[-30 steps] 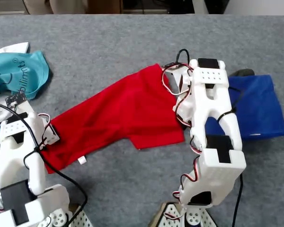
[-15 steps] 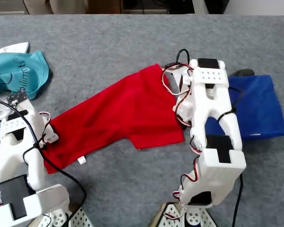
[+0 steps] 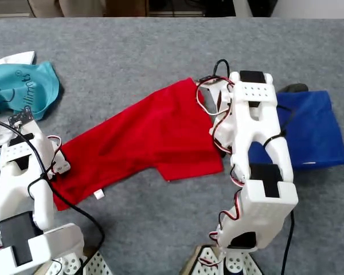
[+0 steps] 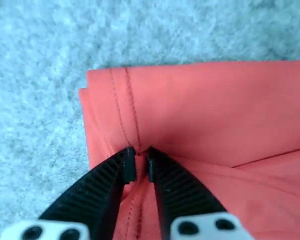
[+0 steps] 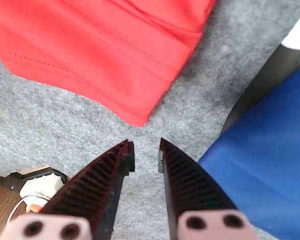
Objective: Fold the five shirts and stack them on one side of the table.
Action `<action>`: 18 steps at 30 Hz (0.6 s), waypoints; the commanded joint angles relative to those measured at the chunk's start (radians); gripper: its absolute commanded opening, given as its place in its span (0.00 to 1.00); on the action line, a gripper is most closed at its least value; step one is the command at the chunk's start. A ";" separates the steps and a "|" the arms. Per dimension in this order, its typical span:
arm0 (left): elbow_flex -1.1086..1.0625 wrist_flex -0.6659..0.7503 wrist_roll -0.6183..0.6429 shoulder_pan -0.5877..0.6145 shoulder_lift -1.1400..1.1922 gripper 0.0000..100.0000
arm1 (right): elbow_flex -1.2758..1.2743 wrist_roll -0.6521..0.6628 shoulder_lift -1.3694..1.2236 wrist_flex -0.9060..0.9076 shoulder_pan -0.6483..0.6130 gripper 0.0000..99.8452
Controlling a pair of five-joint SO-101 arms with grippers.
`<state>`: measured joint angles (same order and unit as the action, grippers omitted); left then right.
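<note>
The left arm stood at the near left, its links folded forward. The left hand was held low, with both black ribbed fingers nipped together on a seam of the red shirt. The right arm stretched out long from its base with the wrist bent down. The right hand hung with its fingers a little parted and gripped nothing.

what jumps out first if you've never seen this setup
A big red shirt lies slantwise across the grey table, the left arm's jaws shut on its hem at the near-left end. A folded blue shirt sits at the right, a bunched teal shirt at the left edge.
</note>
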<state>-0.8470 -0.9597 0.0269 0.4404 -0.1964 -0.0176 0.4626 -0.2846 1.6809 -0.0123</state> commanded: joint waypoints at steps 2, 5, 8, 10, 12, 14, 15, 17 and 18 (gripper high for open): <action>0.014 -0.003 -0.005 0.003 0.004 0.05 | 0.008 -0.038 0.064 -0.052 0.008 0.11; 0.014 -0.003 -0.005 0.003 0.004 0.05 | 0.008 -0.081 0.064 -0.100 -0.008 0.14; 0.014 -0.003 -0.005 0.002 0.004 0.05 | 0.010 -0.140 0.054 -0.132 -0.050 0.21; 0.014 -0.003 -0.005 0.002 0.004 0.05 | 0.019 -0.163 0.030 -0.152 -0.076 0.23; 0.014 -0.002 -0.005 0.002 0.004 0.05 | 0.050 -0.178 -0.008 -0.163 -0.087 0.22; 0.014 0.002 -0.005 0.002 0.004 0.05 | 0.110 -0.198 -0.059 -0.155 -0.087 0.22; 0.014 0.002 -0.005 0.002 0.004 0.05 | 0.142 -0.204 -0.084 -0.152 -0.087 0.22; 0.014 0.003 -0.005 0.002 0.004 0.05 | 0.209 -0.213 -0.136 -0.133 -0.087 0.22; 0.014 0.003 -0.005 0.002 0.004 0.05 | 0.245 -0.213 -0.162 -0.124 -0.087 0.22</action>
<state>-0.8470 -0.9597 0.0269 0.4404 -0.1964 0.1128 0.2662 -0.4089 1.5367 -0.0829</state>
